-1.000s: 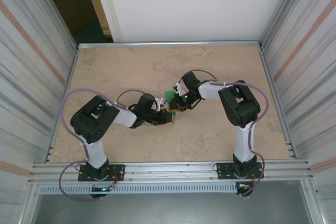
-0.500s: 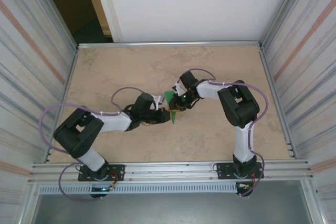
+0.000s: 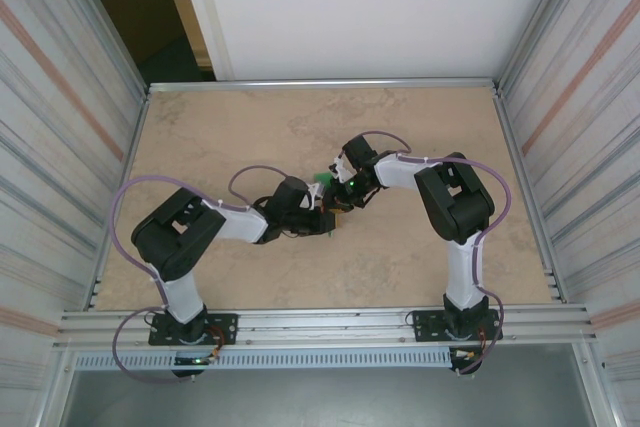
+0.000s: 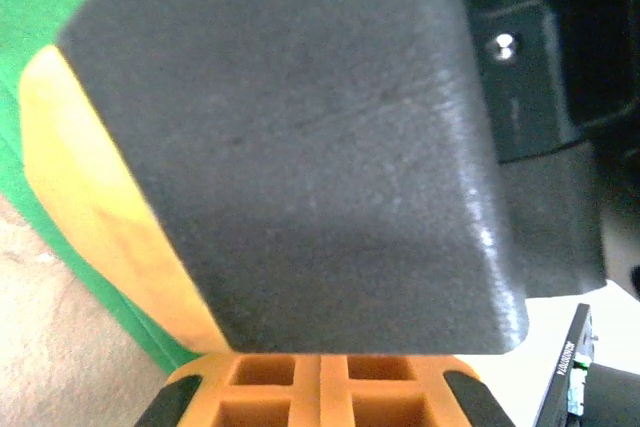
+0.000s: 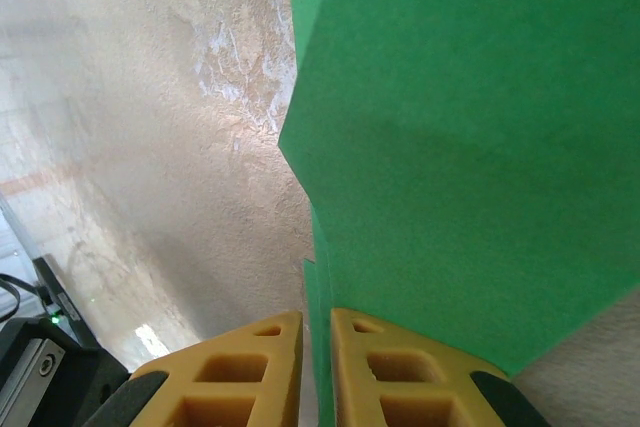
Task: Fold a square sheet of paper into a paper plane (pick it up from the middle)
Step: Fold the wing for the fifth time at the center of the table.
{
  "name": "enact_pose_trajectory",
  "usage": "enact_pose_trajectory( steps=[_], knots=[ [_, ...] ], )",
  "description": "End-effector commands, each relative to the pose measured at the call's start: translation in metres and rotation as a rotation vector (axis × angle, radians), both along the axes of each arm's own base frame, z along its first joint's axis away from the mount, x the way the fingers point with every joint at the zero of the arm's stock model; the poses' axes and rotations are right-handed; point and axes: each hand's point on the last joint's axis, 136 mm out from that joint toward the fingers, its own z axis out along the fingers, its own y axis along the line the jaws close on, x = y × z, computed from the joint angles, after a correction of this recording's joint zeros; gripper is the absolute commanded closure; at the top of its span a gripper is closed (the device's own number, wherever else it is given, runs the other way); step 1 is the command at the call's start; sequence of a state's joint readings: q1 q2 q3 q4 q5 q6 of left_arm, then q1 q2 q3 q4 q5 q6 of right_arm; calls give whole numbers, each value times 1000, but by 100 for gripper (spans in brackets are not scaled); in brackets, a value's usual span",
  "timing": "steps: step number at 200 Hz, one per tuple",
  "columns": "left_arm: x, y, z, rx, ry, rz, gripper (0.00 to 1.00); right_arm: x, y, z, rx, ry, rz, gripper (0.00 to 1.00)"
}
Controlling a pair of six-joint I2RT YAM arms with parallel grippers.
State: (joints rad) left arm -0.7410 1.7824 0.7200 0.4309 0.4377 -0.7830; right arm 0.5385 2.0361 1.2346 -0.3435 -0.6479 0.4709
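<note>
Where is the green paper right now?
In the top view the folded green paper is near the middle of the table, between the two arms' tips. The right gripper pinches its edge, with the left gripper close beside it.

The overhead view is brightly and evenly lit; the bench (image 3: pixel 200 137) is rendered sharp, with only soft shadows cast on it. The far-left doorway (image 3: pixel 130 7) is left dark. In the left wrist view the dark pad (image 4: pixel 300 147) is blurred by closeness. In the right wrist view the green paper (image 5: pixel 450 147) is softly shaded and the bench behind is washed by glare.
</note>
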Motion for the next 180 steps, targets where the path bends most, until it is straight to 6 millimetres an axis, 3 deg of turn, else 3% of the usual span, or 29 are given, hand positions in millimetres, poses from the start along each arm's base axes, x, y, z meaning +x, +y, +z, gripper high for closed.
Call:
enact_pose_trajectory(
  steps=[1,74,134,180],
  knots=[
    [-1,9,-11,51,-7,19,100,-6,-16,-26,-110,60,-41,85],
    [-9,12,-24,50,30,26,100,0,-10,-9,-75,39,-37,81],
    [-3,5,13,-8,-28,16,96,-3,-13,-13,-90,49,-37,81],
    [-11,6,-4,23,8,5,96,-4,-14,-17,-97,56,-41,81]
  ],
)
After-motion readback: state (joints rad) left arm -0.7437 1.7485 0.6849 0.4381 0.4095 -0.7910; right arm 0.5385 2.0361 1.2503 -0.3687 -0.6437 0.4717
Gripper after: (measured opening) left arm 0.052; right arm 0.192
